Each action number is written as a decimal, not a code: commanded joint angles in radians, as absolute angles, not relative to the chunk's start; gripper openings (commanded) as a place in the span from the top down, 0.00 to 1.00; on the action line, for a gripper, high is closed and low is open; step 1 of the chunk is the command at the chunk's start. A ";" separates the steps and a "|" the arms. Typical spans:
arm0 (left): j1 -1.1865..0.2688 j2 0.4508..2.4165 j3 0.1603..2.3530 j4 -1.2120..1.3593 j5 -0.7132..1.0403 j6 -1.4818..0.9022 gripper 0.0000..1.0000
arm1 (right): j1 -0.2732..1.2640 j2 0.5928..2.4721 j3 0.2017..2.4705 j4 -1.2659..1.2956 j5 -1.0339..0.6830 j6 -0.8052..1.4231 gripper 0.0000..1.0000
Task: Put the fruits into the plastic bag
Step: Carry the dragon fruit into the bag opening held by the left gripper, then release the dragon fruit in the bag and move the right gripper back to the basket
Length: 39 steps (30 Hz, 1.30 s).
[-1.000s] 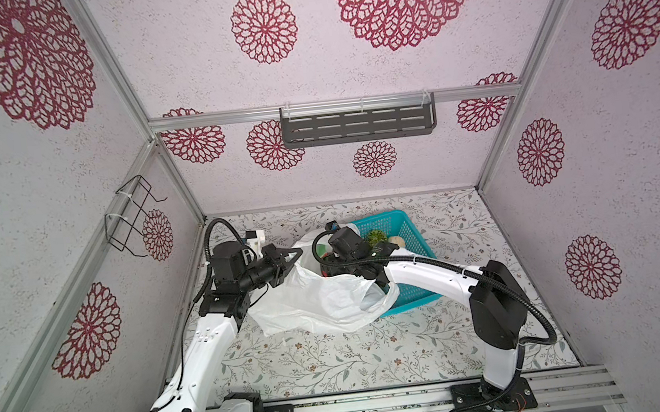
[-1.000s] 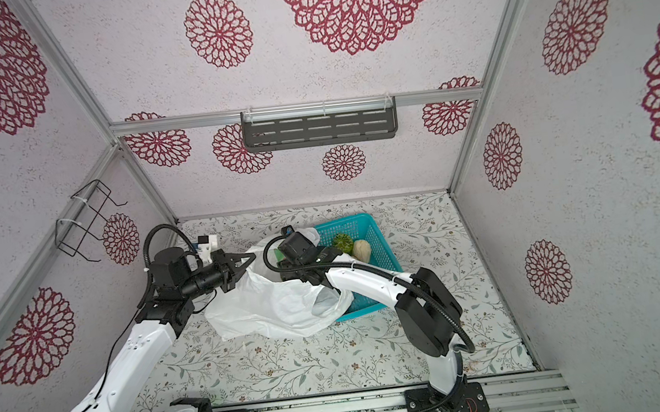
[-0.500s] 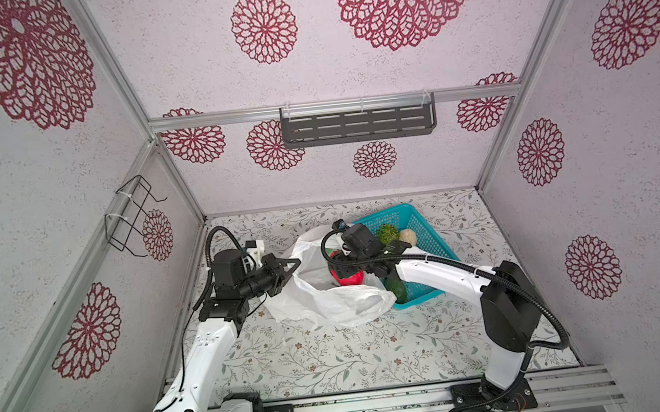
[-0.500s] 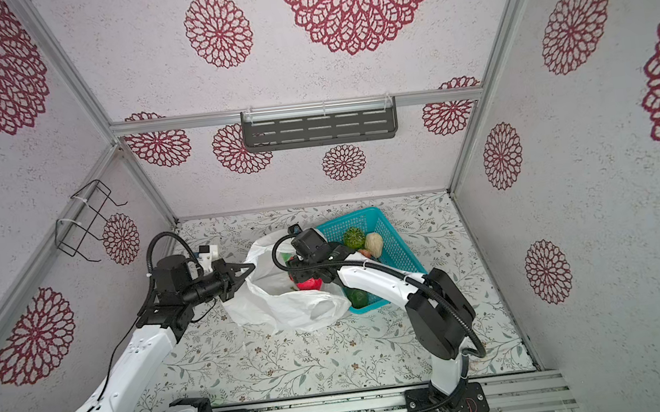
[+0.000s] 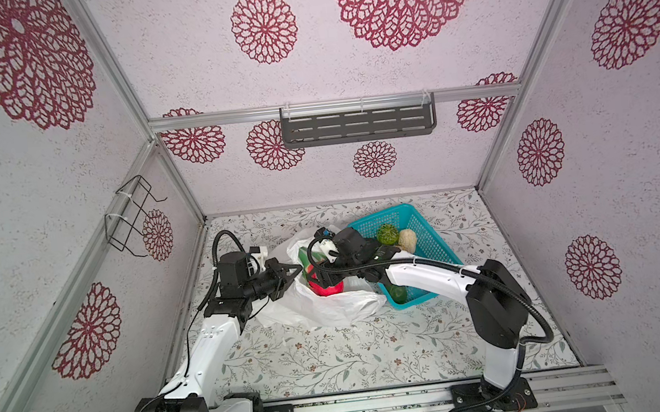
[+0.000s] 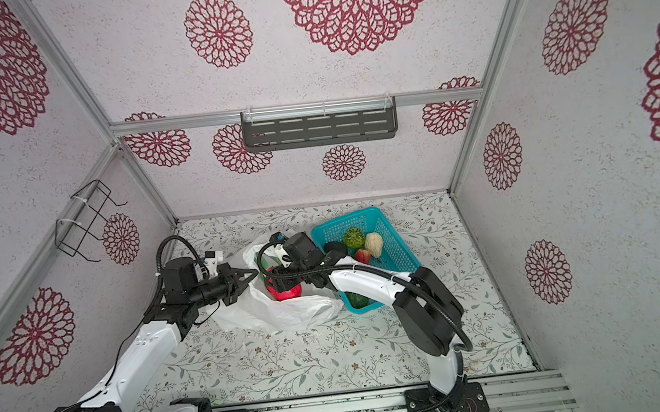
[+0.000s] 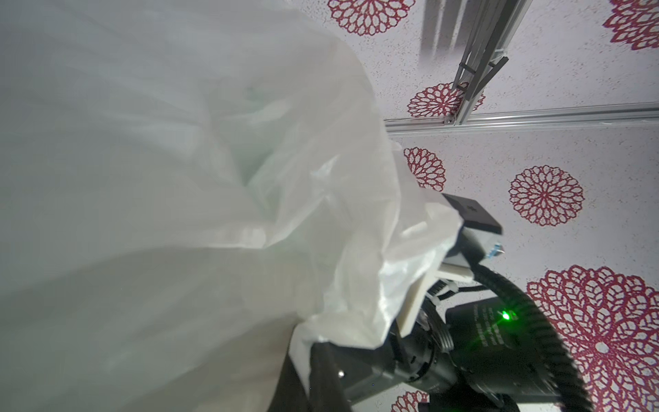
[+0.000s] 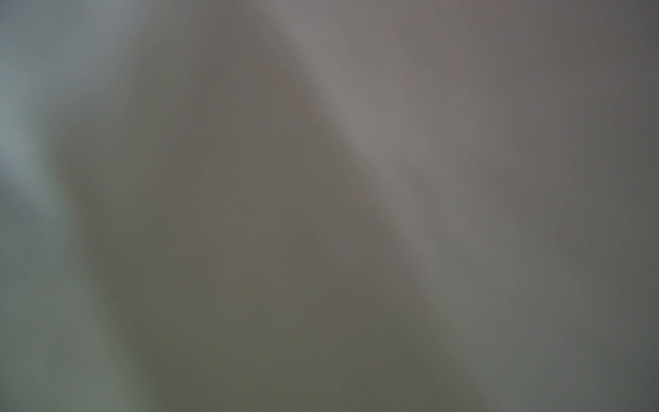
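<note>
The plastic bag (image 5: pixel 322 310) lies crumpled left of centre, its mouth held up. My left gripper (image 5: pixel 296 267) is shut on the bag's left rim; in the left wrist view, white film (image 7: pixel 178 178) fills most of the frame and runs between the dark fingers (image 7: pixel 324 374). My right gripper reaches into the bag mouth with its fingers hidden, gripping a red-and-green piece (image 5: pixel 330 288) (image 6: pixel 285 292). The right wrist view is a grey blur. In the basket sit a green bumpy ball (image 5: pixel 387 233), a beige lump (image 5: pixel 407 240), a red strawberry (image 6: pixel 363 256) and a dark green fruit (image 5: pixel 397 293).
The teal perforated basket (image 5: pixel 433 246) stands against the bag's right side, under my right forearm (image 5: pixel 427 276). A dark shelf (image 5: pixel 357 125) hangs on the back wall and a wire rack (image 5: pixel 133 217) on the left wall. Patterned floor lies in front of the bag.
The bag has been drawn together toward the left, uncovering more of the basket. The red piece now shows in the bag mouth. My left gripper has shifted slightly down with the rim.
</note>
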<state>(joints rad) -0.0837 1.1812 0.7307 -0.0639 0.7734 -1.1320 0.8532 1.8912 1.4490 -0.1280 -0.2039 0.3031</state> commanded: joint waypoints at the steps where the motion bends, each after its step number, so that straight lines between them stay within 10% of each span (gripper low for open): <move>1: -0.077 1.195 0.729 -0.031 0.775 -1.119 1.00 | 0.862 1.940 1.508 -0.101 -0.244 0.336 1.00; 8: -0.076 1.209 0.721 -0.018 0.772 -1.121 1.00 | 0.871 1.984 1.495 -0.146 -0.246 0.325 0.88; 16: -0.075 1.209 0.724 -0.029 0.770 -1.111 1.00 | 0.869 1.928 1.463 -0.153 -0.223 0.294 0.28; 39: -0.069 1.220 0.755 -0.125 0.751 -1.031 1.00 | 0.759 1.496 1.251 -0.138 -0.184 0.259 0.01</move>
